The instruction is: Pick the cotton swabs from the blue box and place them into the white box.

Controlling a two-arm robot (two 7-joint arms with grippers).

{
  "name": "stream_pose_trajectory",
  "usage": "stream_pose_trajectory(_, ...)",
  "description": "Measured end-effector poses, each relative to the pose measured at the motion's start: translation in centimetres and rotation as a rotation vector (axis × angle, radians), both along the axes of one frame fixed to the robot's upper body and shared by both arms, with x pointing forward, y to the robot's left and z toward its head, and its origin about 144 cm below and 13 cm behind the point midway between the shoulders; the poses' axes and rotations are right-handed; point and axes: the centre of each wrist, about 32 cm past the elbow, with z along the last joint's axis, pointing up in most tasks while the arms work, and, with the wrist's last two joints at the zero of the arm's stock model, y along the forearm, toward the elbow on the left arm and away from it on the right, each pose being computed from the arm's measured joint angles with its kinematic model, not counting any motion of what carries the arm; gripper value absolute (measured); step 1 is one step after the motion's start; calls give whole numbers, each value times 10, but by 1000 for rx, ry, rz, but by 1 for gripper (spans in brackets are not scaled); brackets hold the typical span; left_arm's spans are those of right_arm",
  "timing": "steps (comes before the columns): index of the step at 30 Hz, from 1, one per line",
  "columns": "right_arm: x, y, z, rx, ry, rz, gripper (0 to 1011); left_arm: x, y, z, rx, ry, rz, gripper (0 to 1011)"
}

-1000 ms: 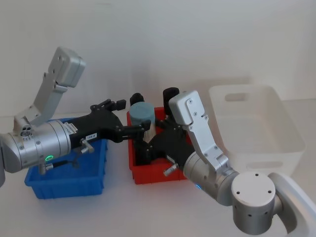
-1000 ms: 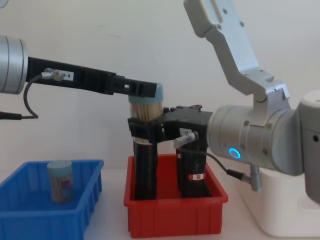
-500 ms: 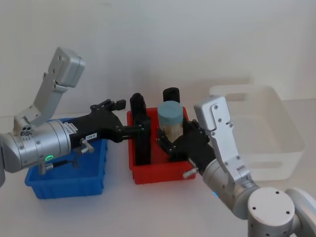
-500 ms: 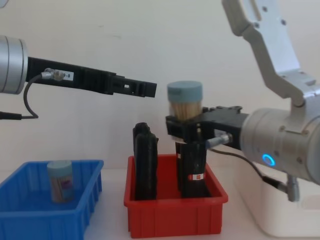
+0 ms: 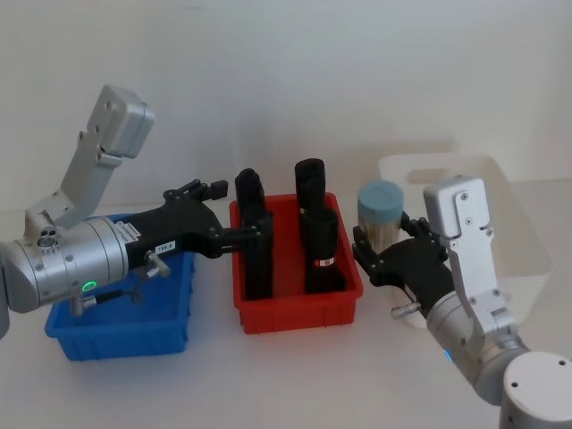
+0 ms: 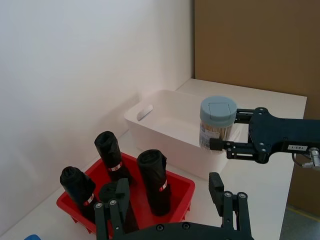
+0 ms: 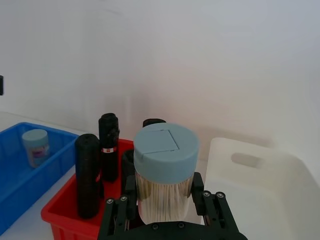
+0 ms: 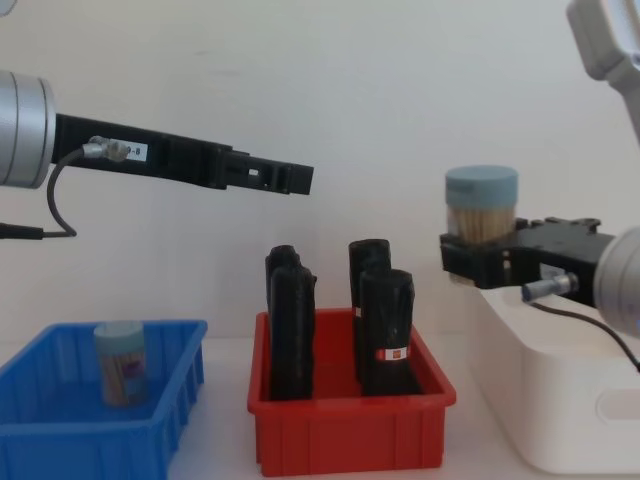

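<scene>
Right jaws pinch an upright cotton swabs jar (image 8: 481,205), the white box (image 8: 560,420) rim below them; left jaws spread, red bin (image 8: 350,432) beneath.

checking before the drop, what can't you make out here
White box floor: chest view, own wall hides it; head view, right arm covers part.
Blue box inside: head view, left arm covers most.
Label on the cotton swabs jar in it: chest view, too small.
Bottom of the held jar: chest view, the right claw hides it.

Head cam above, chest cam side-on.
</scene>
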Motion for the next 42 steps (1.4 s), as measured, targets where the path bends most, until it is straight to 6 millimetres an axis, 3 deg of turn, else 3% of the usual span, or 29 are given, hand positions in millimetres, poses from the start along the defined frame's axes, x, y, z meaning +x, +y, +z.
stream_pose_trajectory(17,41,-32,-14,-22,37,-73,639,0,0,0,0,0,0,1004)
stream_pose_trajectory(40,90,-46,-32,-9,194,-75,639,0,0,0,0,0,0,1004)
stream_pose_trajectory(42,92,-46,-33,-7,200,-73,682,0,0,0,0,0,0,1004)
